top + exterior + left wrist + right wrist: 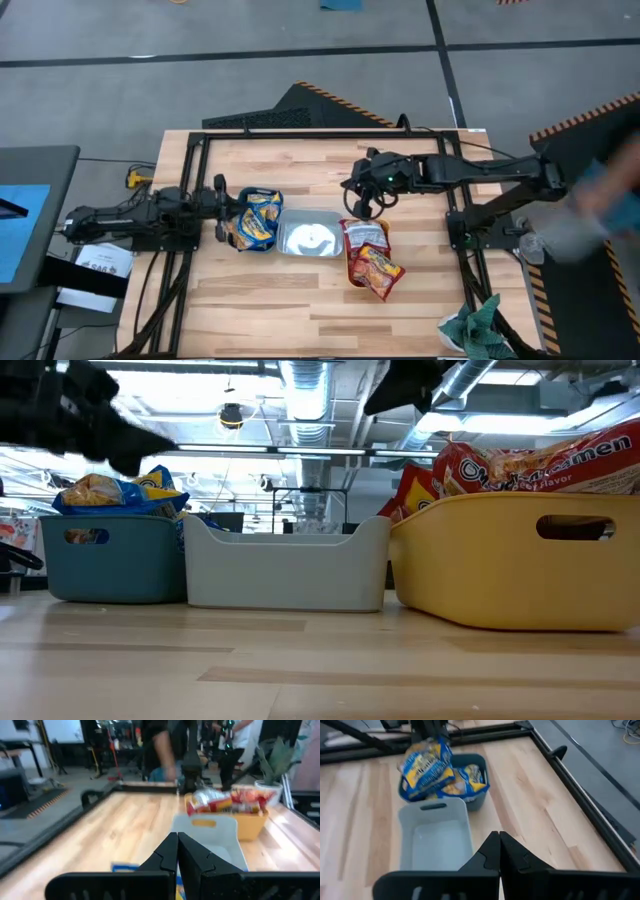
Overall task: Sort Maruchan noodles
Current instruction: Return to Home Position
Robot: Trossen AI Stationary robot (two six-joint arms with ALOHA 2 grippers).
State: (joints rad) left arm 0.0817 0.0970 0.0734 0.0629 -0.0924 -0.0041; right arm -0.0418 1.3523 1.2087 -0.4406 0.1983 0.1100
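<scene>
Wooden table [300, 310] — three bins [285, 575] abreast

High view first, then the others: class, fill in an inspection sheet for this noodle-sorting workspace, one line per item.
Surface: wooden tabletop, with three bins in a row mid-table.
Job's things: blue-and-yellow packets piled in the teal bin; red packets in the yellow bin; pale middle bin empty; no packet loose on the table.
Clutter: potted plant at the table's corner beyond the yellow bin.
Grippers: left gripper shut, empty, beside the teal bin; right gripper shut, empty, over bare wood beside the row of bins.
Cables: black cable loops at the right gripper.
Surroundings: a person, blurred, beside the right arm's base.
</scene>
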